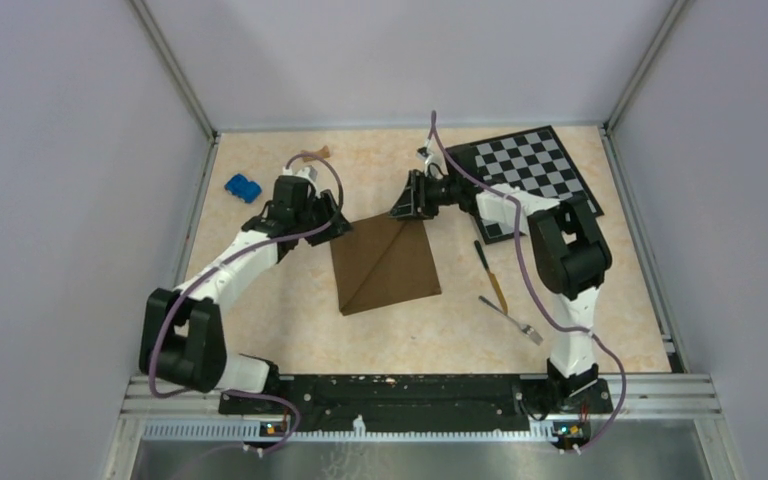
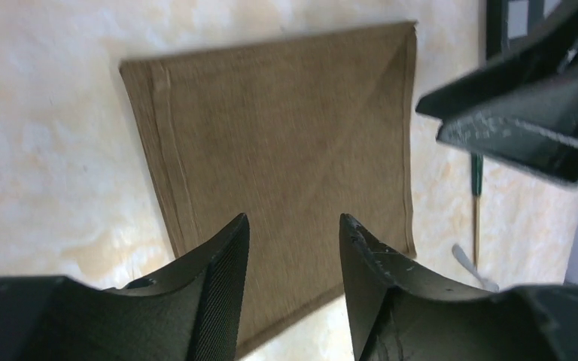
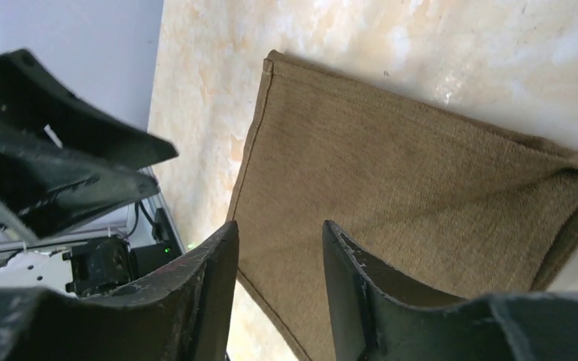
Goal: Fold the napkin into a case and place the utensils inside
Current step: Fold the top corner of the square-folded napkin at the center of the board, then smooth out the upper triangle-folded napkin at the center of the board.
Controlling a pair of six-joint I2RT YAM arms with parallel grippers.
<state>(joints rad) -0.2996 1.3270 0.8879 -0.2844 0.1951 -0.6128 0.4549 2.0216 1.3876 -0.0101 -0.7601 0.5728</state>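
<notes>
The top camera looks steeply down from behind the 2 arm bases, taking in the whole table (image 1: 260, 320). The wrist cameras look past the left gripper (image 2: 293, 226) and the right gripper (image 3: 280, 229), both close above the napkin (image 2: 286, 135), which all 3 views share.

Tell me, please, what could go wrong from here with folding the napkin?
The napkin lies folded in layers; a pinch may catch only the top layer and undo the fold.
Both arms' jaws stand open close together over its far edge, so they might collide.
The knife and fork lie just right of it; dragged cloth could shift them.
</notes>
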